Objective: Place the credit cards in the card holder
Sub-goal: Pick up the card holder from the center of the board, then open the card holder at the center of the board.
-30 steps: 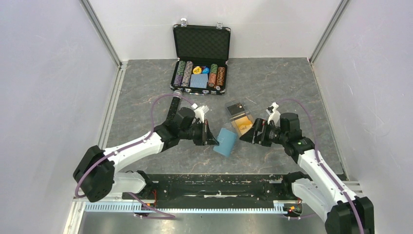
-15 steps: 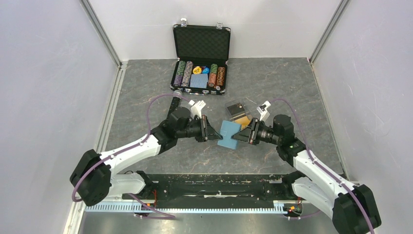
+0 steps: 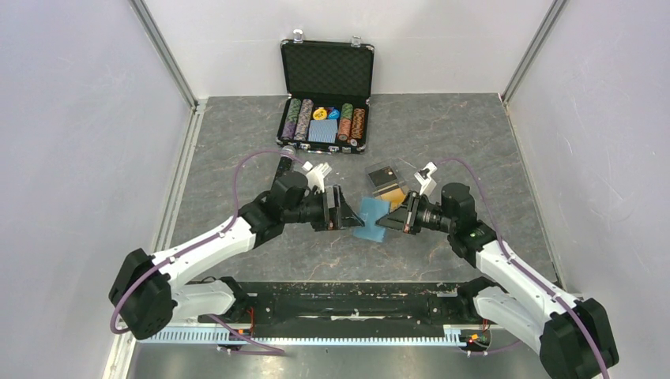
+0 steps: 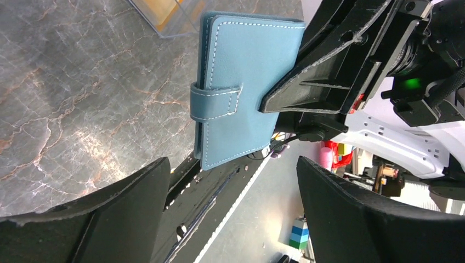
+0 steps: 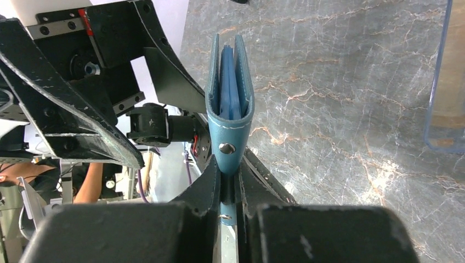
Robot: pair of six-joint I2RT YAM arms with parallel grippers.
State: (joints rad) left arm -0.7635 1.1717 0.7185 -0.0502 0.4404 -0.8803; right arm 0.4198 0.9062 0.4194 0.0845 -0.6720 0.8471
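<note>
Wallet (image 3: 370,218) held up between the two grippers, closed.
Right gripper (image 3: 389,223) pinches its spine edge, and left gripper (image 3: 344,212) stands spread just beside it. Clear box (image 3: 384,175) with cards (image 3: 393,197) sits close behind, chip case (image 3: 325,118) well beyond.

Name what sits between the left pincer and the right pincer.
The teal-blue leather fold-over wallet, clamped in the right pincer; the left pincer stands open. Top view.
</note>
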